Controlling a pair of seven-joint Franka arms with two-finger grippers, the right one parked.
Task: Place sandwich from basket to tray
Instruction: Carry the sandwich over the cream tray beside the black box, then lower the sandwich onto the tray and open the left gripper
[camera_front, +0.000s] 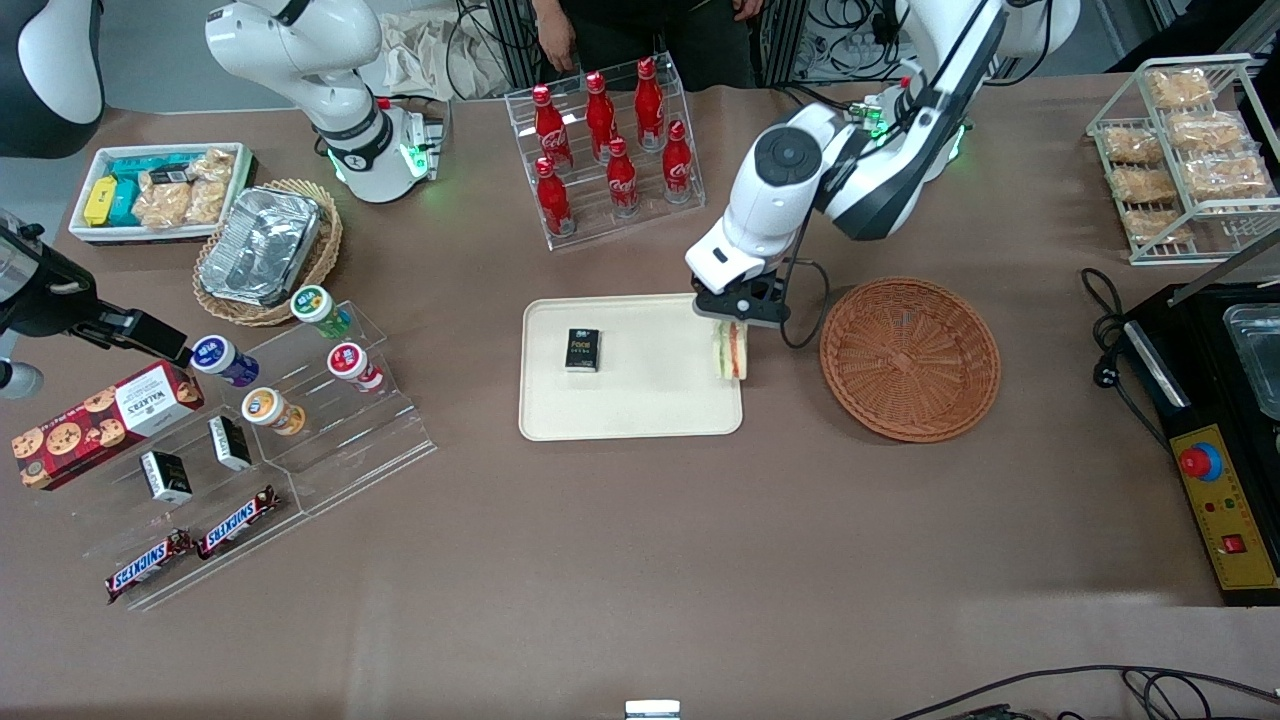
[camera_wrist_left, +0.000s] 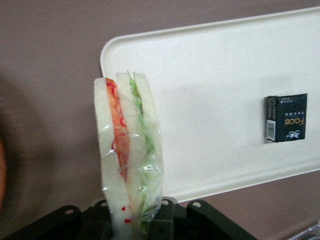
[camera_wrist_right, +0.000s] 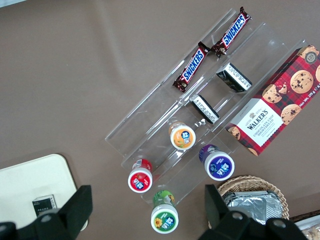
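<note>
While the left gripper pinches it, the plastic-wrapped triangular sandwich hangs long axis upright over the cream rectangular tray, which holds a small black box; the reddish-brown round wicker basket holds nothing.

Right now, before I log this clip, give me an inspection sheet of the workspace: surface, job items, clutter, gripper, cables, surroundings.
Surface: brown table, no spills seen.
Sandwich: wrapped in clear film, held upright over the tray edge nearest the basket.
Tray: cream, carries a small black box.
Basket: reddish-brown wicker, nothing in it.
Clutter: cola bottle rack, clear snack stand, cookie box, tan basket with foil container.
Gripper: left arm's, fingers closed on the sandwich, above the tray edge.
Cables: black cable looping from the wrist beside the basket.
Surroundings: person standing by the bottle rack; black control box.
</note>
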